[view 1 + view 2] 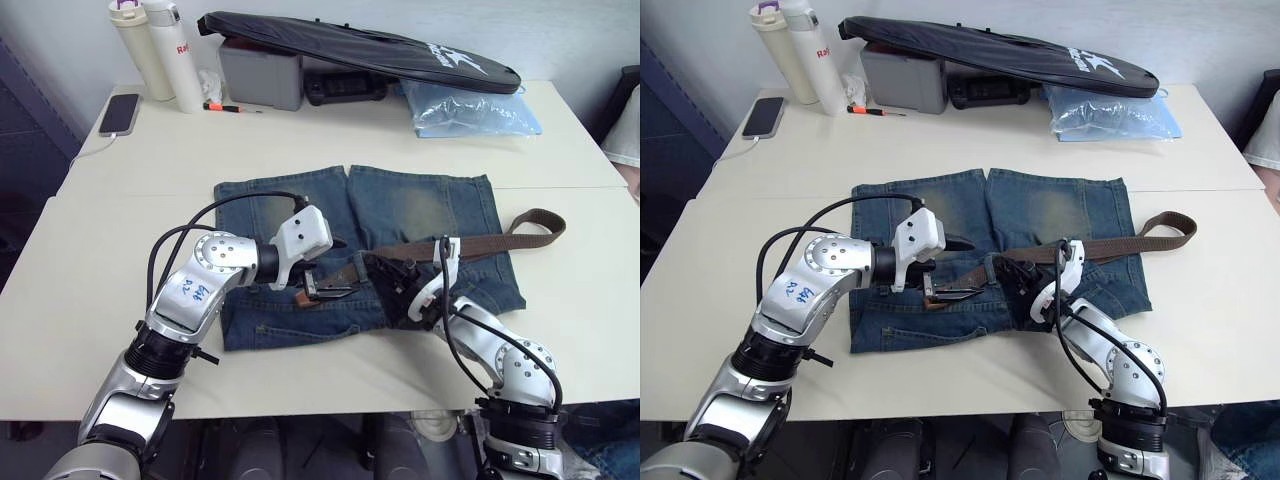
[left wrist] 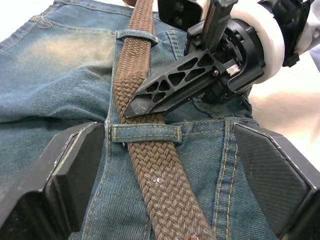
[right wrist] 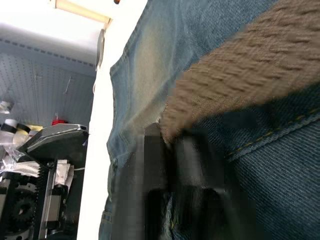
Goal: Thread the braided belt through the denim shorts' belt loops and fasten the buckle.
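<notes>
Overhead, both grippers meet over the shorts (image 1: pixel 420 215); closer, the left gripper (image 2: pixel 165 170) gapes around the belt (image 2: pixel 155 175), loop (image 2: pixel 146 133) threaded; right grip unclear.

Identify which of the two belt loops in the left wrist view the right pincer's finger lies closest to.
The nearer belt loop, between the left pincer's fingers; the right pincer's finger tip lies just above it on the braided belt.

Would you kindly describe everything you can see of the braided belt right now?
The braided belt is a brown woven strap lying along the waistband of the denim shorts. It passes under two belt loops seen from the left wrist. Its brown leather tip sits near mid-waistband by the left gripper, whose fingers are spread either side of the strap. The right gripper presses onto the strap. The far end runs off the shorts and folds back in a loop on the table.
</notes>
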`<action>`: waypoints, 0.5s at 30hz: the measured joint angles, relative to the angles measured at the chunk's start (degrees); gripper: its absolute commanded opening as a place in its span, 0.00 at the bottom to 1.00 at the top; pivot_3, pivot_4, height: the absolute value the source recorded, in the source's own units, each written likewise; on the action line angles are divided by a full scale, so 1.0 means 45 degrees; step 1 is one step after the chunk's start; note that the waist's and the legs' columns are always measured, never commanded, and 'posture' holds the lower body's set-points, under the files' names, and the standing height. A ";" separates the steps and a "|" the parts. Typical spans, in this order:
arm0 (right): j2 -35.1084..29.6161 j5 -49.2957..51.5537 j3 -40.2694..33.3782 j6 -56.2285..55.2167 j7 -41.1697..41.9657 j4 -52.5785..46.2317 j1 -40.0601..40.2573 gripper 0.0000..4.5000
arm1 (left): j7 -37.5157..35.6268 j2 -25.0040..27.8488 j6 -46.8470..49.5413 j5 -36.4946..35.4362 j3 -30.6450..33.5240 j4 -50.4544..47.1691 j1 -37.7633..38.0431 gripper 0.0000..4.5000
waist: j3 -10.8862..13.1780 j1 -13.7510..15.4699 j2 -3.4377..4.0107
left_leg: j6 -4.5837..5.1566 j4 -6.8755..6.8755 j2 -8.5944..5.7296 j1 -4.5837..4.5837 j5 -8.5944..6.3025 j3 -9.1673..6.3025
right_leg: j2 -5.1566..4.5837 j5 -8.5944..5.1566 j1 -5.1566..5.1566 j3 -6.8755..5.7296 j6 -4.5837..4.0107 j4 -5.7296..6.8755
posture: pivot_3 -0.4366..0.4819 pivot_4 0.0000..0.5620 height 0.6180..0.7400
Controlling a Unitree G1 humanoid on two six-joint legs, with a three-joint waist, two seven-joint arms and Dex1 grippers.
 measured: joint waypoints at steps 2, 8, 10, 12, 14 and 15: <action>-0.0005 0.0314 -0.0101 -0.0023 -0.0061 0.0007 -0.0031 0.55 | -0.0003 -0.0023 -0.0032 0.0009 -0.0003 0.0069 -0.0001 1.00 | 0.0000 0.0004 0.0000 | 0.0000 0.0000 0.0000 0.0000 0.0000 0.0000 | 0.0000 0.0000 0.0000 0.0000 0.0000 -0.0001 | 0.48 0.27 0.99; -0.1616 0.1440 -0.0442 0.0308 -0.0374 -0.0346 -0.0058 0.99 | -0.0101 -0.0033 -0.0121 0.0066 -0.0027 0.0399 -0.0052 1.00 | 0.0001 0.0062 0.0001 | 0.0001 0.0006 -0.0001 -0.0009 -0.0001 -0.0001 | -0.0002 0.0000 0.0002 -0.0001 0.0000 -0.0007 | 0.48 0.27 0.99; -0.3112 0.1805 -0.0502 0.0789 -0.0384 -0.0814 0.0217 0.99 | -0.0210 -0.0013 -0.0176 0.0097 -0.0029 0.0479 -0.0173 1.00 | 0.0002 0.0125 0.0001 | 0.0004 0.0009 -0.0001 -0.0014 -0.0002 0.0000 | -0.0002 0.0000 0.0001 -0.0001 0.0000 -0.0011 | 0.48 0.27 0.99; -0.4497 0.1953 -0.0498 0.1371 -0.0055 -0.1247 0.0517 0.99 | -0.0329 0.0037 -0.0333 0.0115 -0.0021 0.0553 -0.0289 1.00 | 0.0004 0.0172 0.0004 | 0.0004 0.0006 -0.0002 -0.0015 -0.0003 0.0003 | -0.0002 0.0000 -0.0001 -0.0001 0.0000 -0.0016 | 0.48 0.27 0.99; -0.6301 0.1770 -0.0482 0.2033 0.1001 -0.2058 0.0708 0.99 | -0.0480 0.0131 -0.0476 0.0119 -0.0006 0.0713 -0.0332 1.00 | 0.0006 0.0183 0.0008 | 0.0006 0.0002 -0.0001 -0.0013 -0.0004 0.0005 | -0.0001 0.0000 -0.0007 0.0001 -0.0001 -0.0014 | 0.48 0.27 0.99; -0.7241 0.1450 -0.0506 0.2267 0.1732 -0.2564 0.0687 0.99 | -0.0551 0.0182 -0.0523 0.0120 -0.0004 0.0836 -0.0336 1.00 | 0.0007 0.0178 0.0010 | 0.0007 -0.0002 -0.0001 -0.0012 -0.0004 0.0006 | -0.0001 0.0000 -0.0010 0.0003 -0.0001 -0.0015 | 0.48 0.27 0.99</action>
